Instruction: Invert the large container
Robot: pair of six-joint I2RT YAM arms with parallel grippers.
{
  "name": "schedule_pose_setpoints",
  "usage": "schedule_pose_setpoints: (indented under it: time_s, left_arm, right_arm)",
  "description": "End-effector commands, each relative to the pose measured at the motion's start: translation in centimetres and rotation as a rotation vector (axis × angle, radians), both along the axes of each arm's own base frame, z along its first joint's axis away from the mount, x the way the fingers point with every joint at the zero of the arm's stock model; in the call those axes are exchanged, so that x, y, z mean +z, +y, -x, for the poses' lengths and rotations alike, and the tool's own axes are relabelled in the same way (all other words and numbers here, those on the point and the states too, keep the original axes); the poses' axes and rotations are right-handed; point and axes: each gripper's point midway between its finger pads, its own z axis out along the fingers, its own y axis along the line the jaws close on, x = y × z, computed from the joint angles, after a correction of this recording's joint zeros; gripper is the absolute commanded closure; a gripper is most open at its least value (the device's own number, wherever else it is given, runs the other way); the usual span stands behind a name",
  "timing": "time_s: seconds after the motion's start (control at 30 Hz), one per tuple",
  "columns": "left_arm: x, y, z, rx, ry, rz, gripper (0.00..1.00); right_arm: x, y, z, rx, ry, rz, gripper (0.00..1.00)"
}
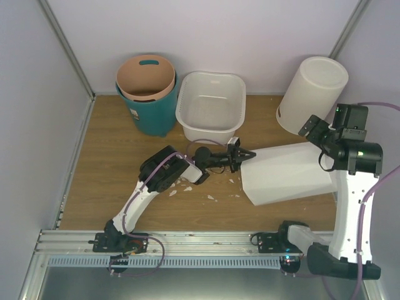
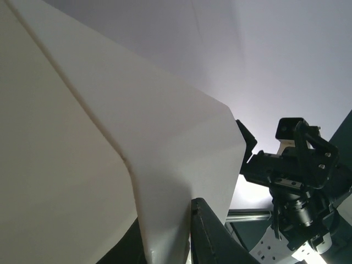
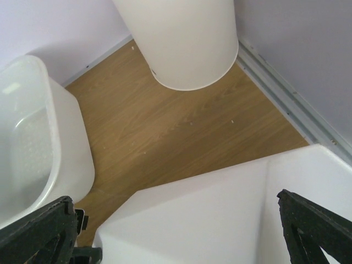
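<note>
I'm working in a lab test cell: plain pale wall panels (image 1: 250, 37) box in the wood-grain bench (image 1: 106, 181), aluminium posts (image 1: 67, 44) stand at the corners, and a metal rail (image 1: 206, 240) carries both arm bases (image 1: 114, 240).

Wooden table (image 1: 106, 181) with large container (image 1: 210, 106), white crumbs (image 1: 187, 189)

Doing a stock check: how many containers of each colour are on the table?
White: 3, the rectangular tub, round bin, octagonal bin
Teal: 1, the teal bin
Peach: 1, the peach bin nested in it
Total: 5
</note>
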Motion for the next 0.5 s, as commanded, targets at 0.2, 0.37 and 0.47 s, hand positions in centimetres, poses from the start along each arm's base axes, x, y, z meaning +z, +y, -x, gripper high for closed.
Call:
schedule_pose_setpoints:
  time_s: [0.2, 0.37, 0.47]
  left_arm:
    - [3.2, 4.3, 1.5, -0.032, -0.245, 0.148, 0.86]
    - [3.2, 4.7, 1.3, -0.041, -0.247, 0.142, 0.86]
    - [3.1, 5.0, 1.2, -0.041, -0.245, 0.134, 0.87]
  right_arm:
    - [1.3, 1.4, -0.8, 0.088, -0.066, -0.021, 0.00]
    - [1.2, 1.9, -1.1, 0.118, -0.063, -0.031, 0.00]
    - [1.1, 2.0, -1.0, 0.126, -0.055, -0.028, 0.00]
